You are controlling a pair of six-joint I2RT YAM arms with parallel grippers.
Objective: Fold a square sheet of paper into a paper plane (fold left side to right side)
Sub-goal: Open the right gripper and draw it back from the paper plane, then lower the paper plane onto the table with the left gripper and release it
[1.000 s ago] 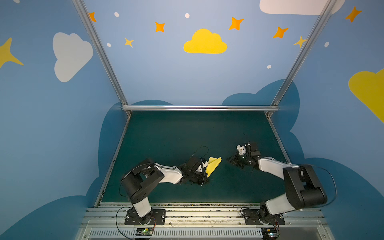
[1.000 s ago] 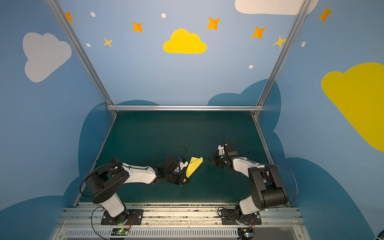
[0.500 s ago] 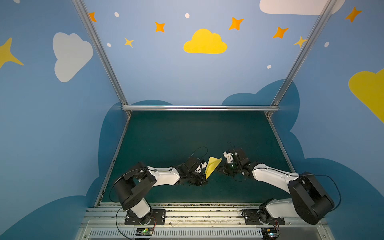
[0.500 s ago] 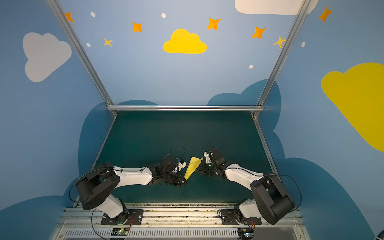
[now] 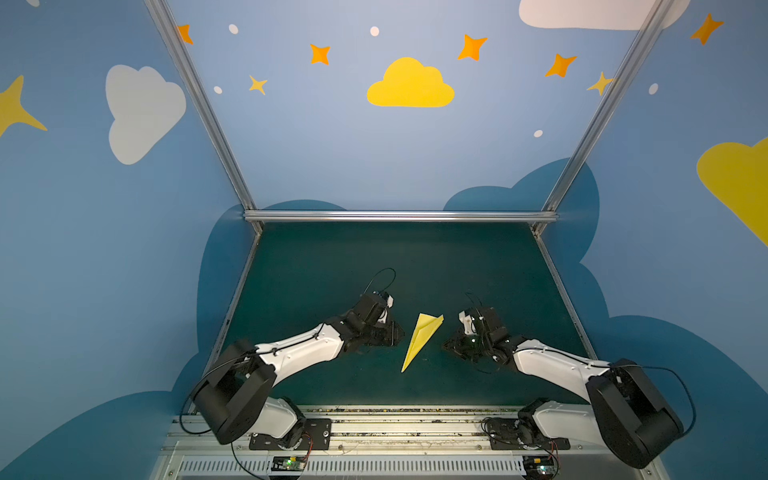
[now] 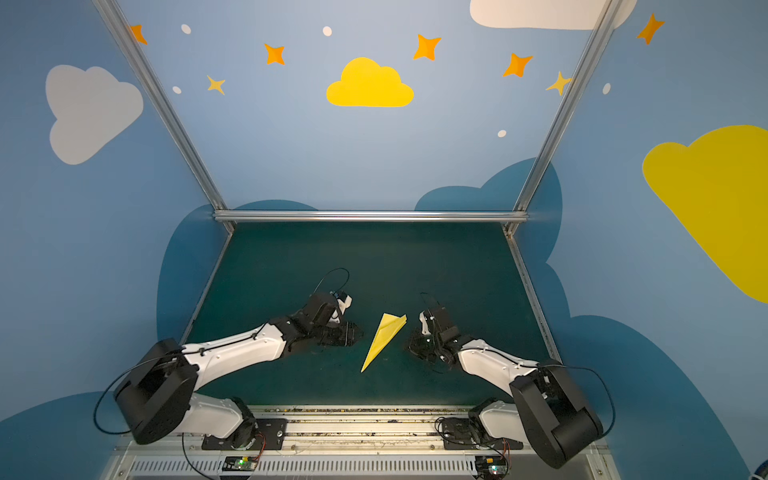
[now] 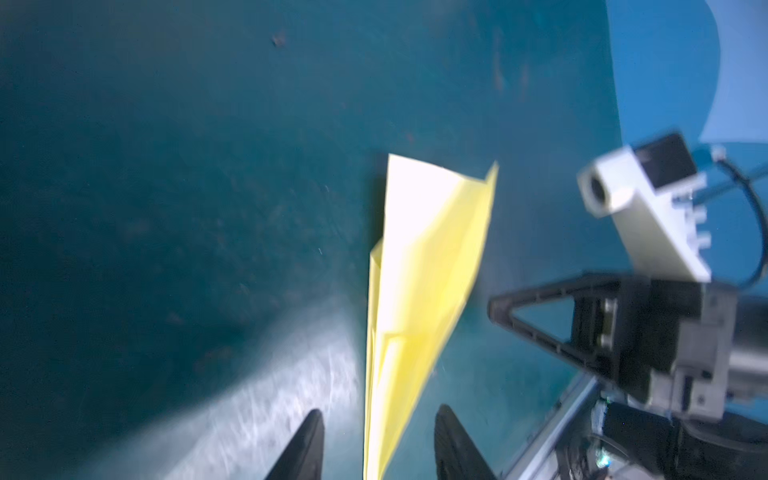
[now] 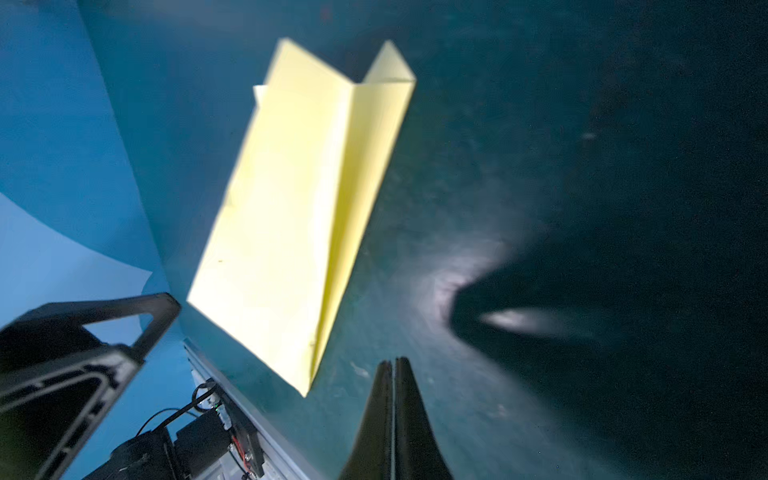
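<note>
Paper plane [image 5: 420, 340] down flat on the bench [image 5: 374, 257], lying loose between both arms.
Left gripper [image 7: 379, 409] stands apart, right gripper [image 8: 392, 361] pinched together and empty. Smart play now, I'd say: bring the left gripper back in to the paper, go on with the fold.

No readable text, labels, brands or numbers on anything in view.
</note>
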